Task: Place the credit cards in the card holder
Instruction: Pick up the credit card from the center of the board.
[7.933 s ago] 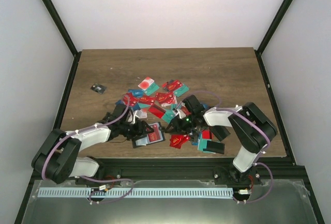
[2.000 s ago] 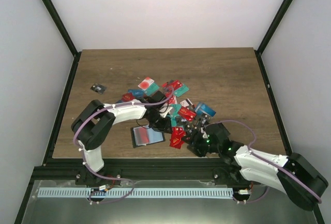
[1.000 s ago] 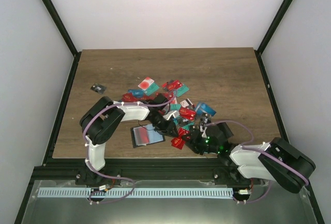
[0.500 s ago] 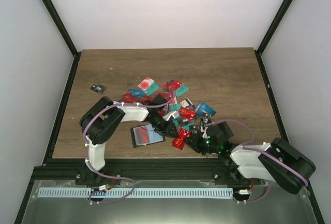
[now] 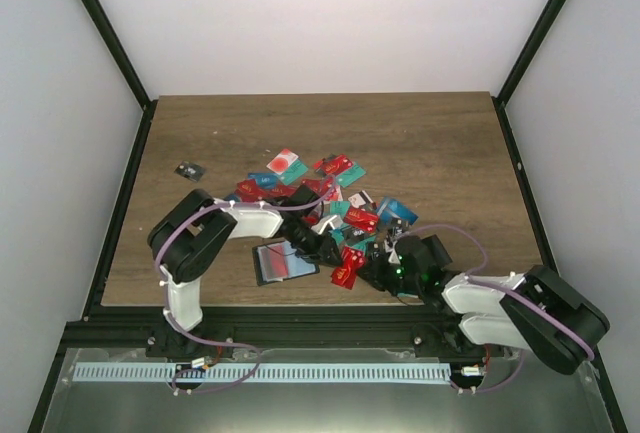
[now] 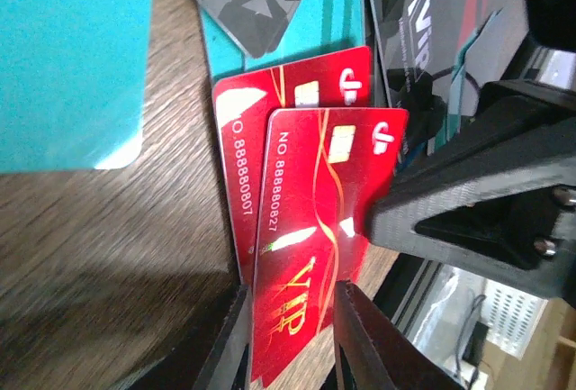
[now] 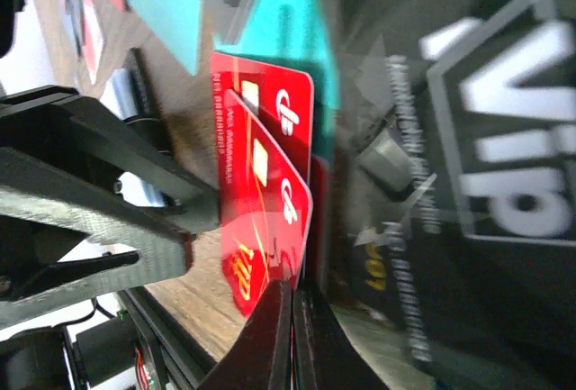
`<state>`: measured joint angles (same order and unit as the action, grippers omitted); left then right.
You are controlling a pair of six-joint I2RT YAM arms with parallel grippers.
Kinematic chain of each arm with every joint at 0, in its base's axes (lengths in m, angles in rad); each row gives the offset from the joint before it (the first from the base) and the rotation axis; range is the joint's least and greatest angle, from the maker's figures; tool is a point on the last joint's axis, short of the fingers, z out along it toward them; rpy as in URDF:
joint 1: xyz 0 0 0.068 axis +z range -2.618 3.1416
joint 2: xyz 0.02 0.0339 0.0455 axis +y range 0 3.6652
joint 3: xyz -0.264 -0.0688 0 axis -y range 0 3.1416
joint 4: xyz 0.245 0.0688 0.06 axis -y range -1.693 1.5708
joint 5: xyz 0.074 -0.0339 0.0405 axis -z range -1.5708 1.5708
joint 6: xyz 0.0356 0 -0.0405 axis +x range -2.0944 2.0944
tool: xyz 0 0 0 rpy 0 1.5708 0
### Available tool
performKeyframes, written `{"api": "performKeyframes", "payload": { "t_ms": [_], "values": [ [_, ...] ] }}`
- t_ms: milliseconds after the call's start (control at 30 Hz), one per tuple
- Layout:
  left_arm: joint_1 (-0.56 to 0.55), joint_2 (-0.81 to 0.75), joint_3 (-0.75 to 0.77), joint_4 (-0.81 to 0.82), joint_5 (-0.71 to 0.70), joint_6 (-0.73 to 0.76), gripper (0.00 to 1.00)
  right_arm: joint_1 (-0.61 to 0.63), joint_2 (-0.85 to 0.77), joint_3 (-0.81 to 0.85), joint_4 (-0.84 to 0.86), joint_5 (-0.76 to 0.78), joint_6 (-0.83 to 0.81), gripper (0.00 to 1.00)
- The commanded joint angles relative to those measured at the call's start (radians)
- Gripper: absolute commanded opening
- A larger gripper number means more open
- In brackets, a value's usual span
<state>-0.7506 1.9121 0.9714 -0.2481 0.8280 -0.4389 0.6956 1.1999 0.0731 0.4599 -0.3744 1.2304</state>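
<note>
A pile of red, teal and blue credit cards [image 5: 335,198] lies mid-table. The black card holder [image 5: 284,263] lies open, near and left of the pile, with a card showing inside. A red VIP card [image 5: 347,271] lies near the front edge and overlaps a second red card [image 6: 236,138]. My left gripper [image 5: 328,250] has its fingers at the near end of the VIP card [image 6: 310,228]. My right gripper [image 5: 371,273] is pinched shut [image 7: 292,318] on the card's [image 7: 265,219] other side.
A small black item [image 5: 187,170] lies alone at the far left. A teal card [image 6: 72,57] and a black VIP card [image 7: 486,138] lie close by. The table's black front rail [image 5: 330,311] runs just on the near side of the grippers.
My left gripper moved right to the red card. My right arm swung to the near side and closed in from the right.
</note>
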Motion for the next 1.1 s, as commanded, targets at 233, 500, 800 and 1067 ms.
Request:
{"api": "performKeyframes", "payload": {
  "t_ms": [233,500,800,1067],
  "values": [
    [-0.013,-0.215,0.054,-0.168,-0.163,-0.024,0.39,-0.021,-0.218,0.133,-0.194,-0.068,-0.163,0.01],
    [0.073,-0.46,0.044,-0.294,-0.22,-0.038,0.48,-0.049,-0.265,0.272,-0.335,-0.136,-0.319,0.01],
    [0.22,-0.729,0.017,-0.389,-0.127,0.018,0.53,-0.171,-0.231,0.476,-0.381,-0.411,-0.491,0.01],
    [0.267,-0.868,0.003,-0.316,0.071,0.006,0.51,-0.234,-0.182,0.565,-0.242,-0.701,-0.493,0.01]
  ]
}}
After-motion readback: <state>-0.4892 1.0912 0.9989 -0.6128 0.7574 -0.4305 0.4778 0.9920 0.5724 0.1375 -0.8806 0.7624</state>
